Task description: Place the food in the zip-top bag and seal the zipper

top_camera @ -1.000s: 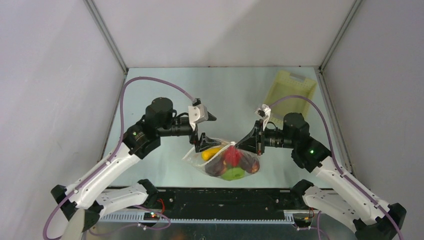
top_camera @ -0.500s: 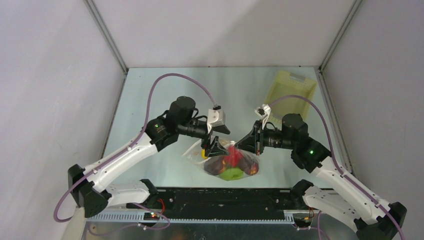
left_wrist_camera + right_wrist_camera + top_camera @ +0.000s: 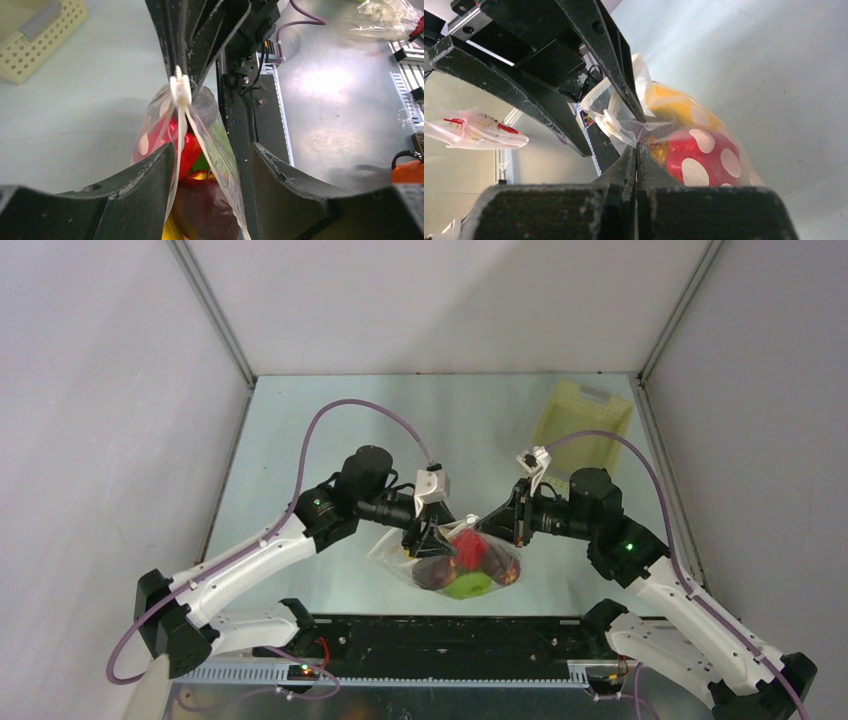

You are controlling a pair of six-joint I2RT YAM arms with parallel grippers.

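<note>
The zip-top bag (image 3: 462, 562) hangs just above the table between the two arms, holding the food: a red white-dotted piece (image 3: 704, 155), a dark maroon one (image 3: 210, 210), a green one (image 3: 466, 587) and a yellow one (image 3: 669, 100). My right gripper (image 3: 636, 145) is shut on the bag's top edge beside the white tab of the zipper (image 3: 180, 90). My left gripper (image 3: 210, 150) is open and straddles the bag's upper part. Its left finger lies against the film, and there is a gap on the right side.
A pale yellow perforated basket (image 3: 582, 420) lies at the back right. A black rail (image 3: 440, 635) runs along the near edge between the arm bases. Another crinkly plastic bag (image 3: 474, 132) lies off to the side of the table.
My left arm has swung right to the bag and its jaws have narrowed around the bag's upper part. The right gripper has kept its pinch, and the bag has barely moved.
</note>
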